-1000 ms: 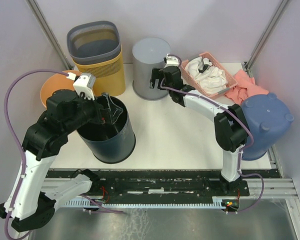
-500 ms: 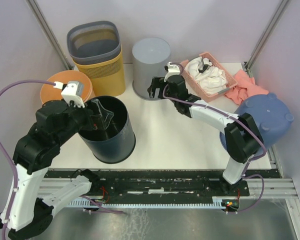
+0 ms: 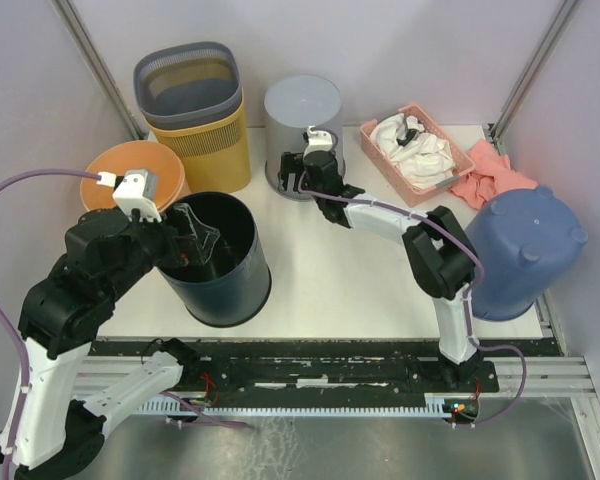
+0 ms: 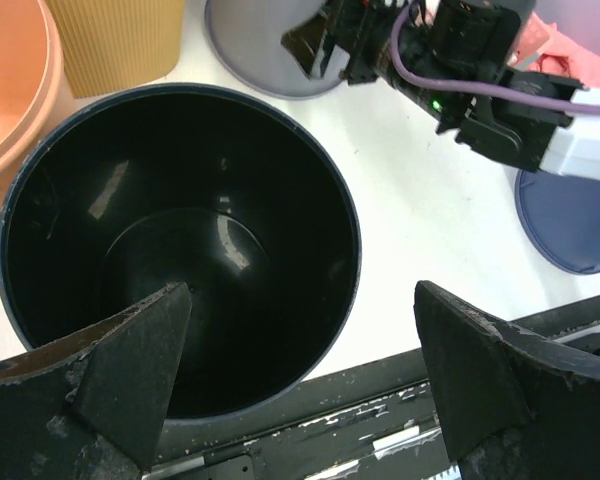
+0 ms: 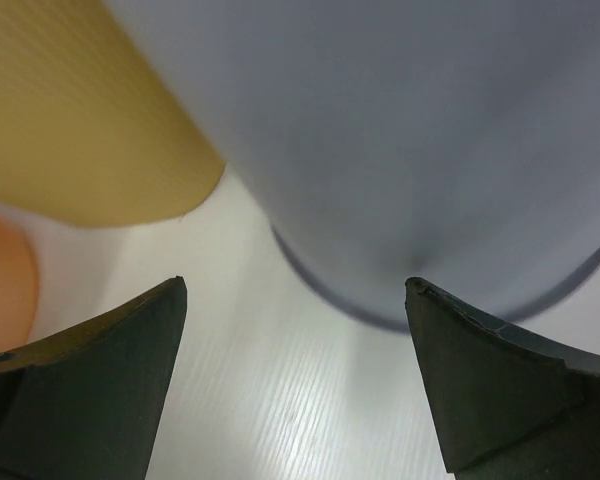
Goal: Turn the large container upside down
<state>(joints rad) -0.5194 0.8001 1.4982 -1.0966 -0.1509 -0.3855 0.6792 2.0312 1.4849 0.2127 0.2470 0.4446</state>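
Observation:
A large black bucket stands upright and open at the front left; the left wrist view looks down into its empty inside. My left gripper hovers open over its near rim, one finger over the inside and one outside, touching nothing. A grey container stands upside down at the back. My right gripper is open and empty at its base on the left side, with the grey wall just ahead of the fingers.
A yellow ribbed bin with a grey rim stands at the back left. An orange bowl lies left of the bucket. A blue container sits upside down at the right edge. A pink basket of white cloths and a pink cloth lie at the back right.
My left gripper has moved a little left above the bucket. My right gripper has swung left, round the grey container's front to its left base.

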